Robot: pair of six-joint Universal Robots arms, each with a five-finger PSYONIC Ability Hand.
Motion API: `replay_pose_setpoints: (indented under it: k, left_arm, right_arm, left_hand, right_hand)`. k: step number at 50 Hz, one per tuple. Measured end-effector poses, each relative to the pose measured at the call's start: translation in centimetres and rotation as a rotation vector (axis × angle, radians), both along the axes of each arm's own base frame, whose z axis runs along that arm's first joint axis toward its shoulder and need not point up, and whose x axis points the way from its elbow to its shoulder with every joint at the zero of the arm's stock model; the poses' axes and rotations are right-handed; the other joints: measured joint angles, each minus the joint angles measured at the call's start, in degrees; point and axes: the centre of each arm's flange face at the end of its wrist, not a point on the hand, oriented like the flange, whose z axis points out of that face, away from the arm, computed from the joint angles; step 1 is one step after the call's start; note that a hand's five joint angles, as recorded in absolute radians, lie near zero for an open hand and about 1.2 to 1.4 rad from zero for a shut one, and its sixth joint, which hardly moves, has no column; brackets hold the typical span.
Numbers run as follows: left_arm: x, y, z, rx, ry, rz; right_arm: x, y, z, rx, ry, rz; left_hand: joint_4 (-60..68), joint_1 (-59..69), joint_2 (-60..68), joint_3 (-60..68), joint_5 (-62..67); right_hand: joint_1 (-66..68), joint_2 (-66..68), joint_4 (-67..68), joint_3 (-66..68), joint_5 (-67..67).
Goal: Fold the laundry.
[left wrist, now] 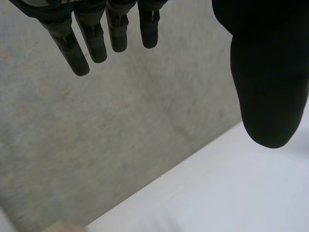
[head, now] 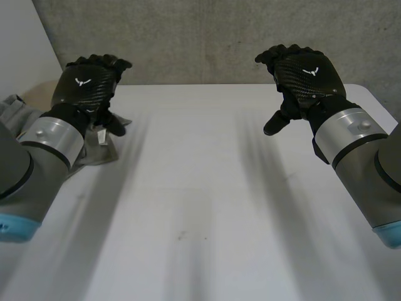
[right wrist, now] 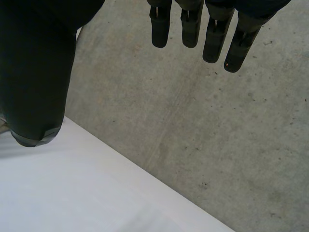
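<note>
A grey garment [head: 100, 145] lies crumpled at the table's far left, partly hidden behind my left arm. My left hand [head: 88, 84] hovers above and just in front of it, open, fingers [left wrist: 79, 41] straight and thumb [left wrist: 268, 82] apart, holding nothing. My right hand [head: 304, 75] hangs over the table's far right, also open, with its fingers [right wrist: 193, 26] relaxed, thumb [right wrist: 36, 82] spread and nothing in it. Both palms face down towards the table.
The white table [head: 200, 207] stretches between the arms. A grey concrete wall [head: 219, 37] stands right behind the table's far edge. More grey cloth [head: 9, 110] sits at the left border beside my left arm.
</note>
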Motion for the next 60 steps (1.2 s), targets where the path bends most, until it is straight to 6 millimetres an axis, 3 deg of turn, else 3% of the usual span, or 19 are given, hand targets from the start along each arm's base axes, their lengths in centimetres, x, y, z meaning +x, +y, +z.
replay_pose_setpoints:
  k: [8, 14, 16, 20, 29, 31, 32, 34, 36, 44, 45, 46, 48, 52, 54, 55, 58, 59, 60]
  left_arm:
    - [2.8, -5.8, -3.4, -0.012, -0.253, 0.133]
    - [6.5, -11.4, -7.5, 0.023, -0.419, 0.246]
    - [6.8, -11.7, -7.8, 0.027, -0.427, 0.253]
    - [10.7, -15.7, -11.2, 0.07, -0.508, 0.346]
    - [14.4, -19.1, -13.8, 0.087, -0.56, 0.461]
    - [15.5, -20.3, -14.3, 0.079, -0.558, 0.502]
    - [15.6, -20.3, -14.3, 0.078, -0.557, 0.504]
    - [15.6, -20.6, -14.3, 0.07, -0.548, 0.512]
    - [15.2, -20.6, -13.8, 0.056, -0.526, 0.515]
    - [11.4, -18.8, -9.2, -0.009, -0.374, 0.489]
    - [9.0, -17.0, -6.6, -0.041, -0.297, 0.449]
    - [9.0, -17.0, -6.6, -0.041, -0.297, 0.449]
    - [5.6, -14.0, -3.6, -0.079, -0.214, 0.371]
    - [1.3, -9.7, -0.9, -0.115, -0.149, 0.251]
    - [0.4, -8.7, -0.6, -0.12, -0.141, 0.223]
    - [-1.9, -6.2, -0.1, -0.126, -0.127, 0.151]
    - [-4.0, -3.8, 0.0, -0.124, -0.122, 0.08]
    - [-6.9, -0.4, -0.6, -0.112, -0.125, -0.024]
    - [-7.6, 0.5, -0.9, -0.106, -0.128, -0.05]
  right_arm:
    - [0.1, 0.1, 0.0, -0.004, 0.008, 0.006]
    - [0.3, 0.3, -0.2, -0.015, 0.038, 0.01]
    - [0.3, 0.3, -0.3, -0.016, 0.041, 0.01]
    - [0.4, 0.3, -0.6, -0.019, 0.063, 0.011]
    - [0.5, 0.2, -1.1, -0.01, 0.076, 0.013]
    - [0.6, 0.0, -1.8, 0.006, 0.086, 0.015]
    - [0.6, -0.1, -1.9, 0.008, 0.087, 0.016]
    - [0.7, -0.2, -2.1, 0.013, 0.09, 0.017]
    - [0.7, -0.3, -2.2, 0.016, 0.092, 0.017]
    - [0.6, -0.6, -2.1, 0.012, 0.09, 0.012]
    - [0.5, -0.7, -1.9, 0.006, 0.088, 0.008]
    - [0.5, -0.7, -1.9, 0.006, 0.088, 0.008]
    - [0.4, -0.9, -1.6, -0.002, 0.083, 0.001]
    - [-0.1, -1.5, -1.2, -0.011, 0.077, -0.016]
    - [-0.2, -1.6, -1.1, -0.013, 0.076, -0.02]
    - [-0.5, -1.9, -0.8, -0.019, 0.073, -0.031]
    - [-0.6, -2.1, -0.7, -0.021, 0.071, -0.036]
    - [-1.1, -2.5, -0.2, -0.031, 0.066, -0.052]
    - [-1.1, -2.6, -0.2, -0.032, 0.066, -0.055]
  left_hand:
    - [0.0, 0.0, 0.0, 0.0, 0.0]
    - [0.0, 0.0, 0.0, 0.0, 0.0]
    - [0.0, 0.0, 0.0, 0.0, 0.0]
    - [0.0, 0.0, 0.0, 0.0, 0.0]
    - [0.0, 0.0, 0.0, 0.0, 0.0]
    - [14.7, 16.7, 15.2, 14.7, 11.7]
    - [14.7, 16.7, 15.2, 14.7, 11.7]
    - [44.8, 46.9, 45.6, 44.5, 36.1]
    - [52.9, 48.2, 53.9, 52.2, 43.3]
    - [55.7, 48.2, 55.5, 53.7, 44.9]
    - [55.7, 48.2, 55.5, 53.7, 47.7]
    - [55.7, 48.2, 55.5, 53.7, 47.7]
    - [56.0, 48.2, 55.6, 53.7, 47.9]
    - [56.0, 48.2, 55.6, 53.7, 47.9]
    - [56.0, 48.2, 55.6, 53.7, 47.9]
    - [56.0, 48.2, 55.6, 53.7, 47.9]
    - [56.0, 48.2, 55.6, 53.7, 47.9]
    - [56.2, 48.2, 55.7, 54.2, 47.9]
    - [56.3, 48.2, 55.7, 54.2, 47.9]
  right_hand:
    - [0.0, 0.0, 0.0, 0.0, 0.0]
    - [0.0, 0.0, 0.0, 0.0, 0.0]
    - [0.0, 0.0, 0.0, 0.0, 0.0]
    - [0.0, 0.0, 0.0, 0.0, 0.0]
    - [0.0, 0.0, 0.0, 0.0, 0.0]
    - [0.0, 0.0, 0.0, 0.0, 0.0]
    - [0.0, 0.0, 0.0, 0.0, 0.0]
    - [0.0, 0.0, 0.0, 0.0, 0.0]
    - [0.0, 0.0, 0.0, 0.0, 0.0]
    - [0.0, 0.0, 0.0, 0.0, 0.0]
    - [0.0, 0.0, 0.0, 0.0, 0.0]
    - [0.0, 0.0, 0.0, 0.0, 0.0]
    - [0.0, 0.0, 0.0, 0.0, 0.0]
    - [0.0, 0.0, 0.0, 0.0, 0.0]
    - [0.0, 0.0, 0.0, 0.0, 0.0]
    - [0.0, 0.0, 0.0, 0.0, 0.0]
    - [0.0, 0.0, 0.0, 0.0, 0.0]
    - [0.0, 0.0, 0.0, 0.0, 0.0]
    - [0.0, 0.0, 0.0, 0.0, 0.0]
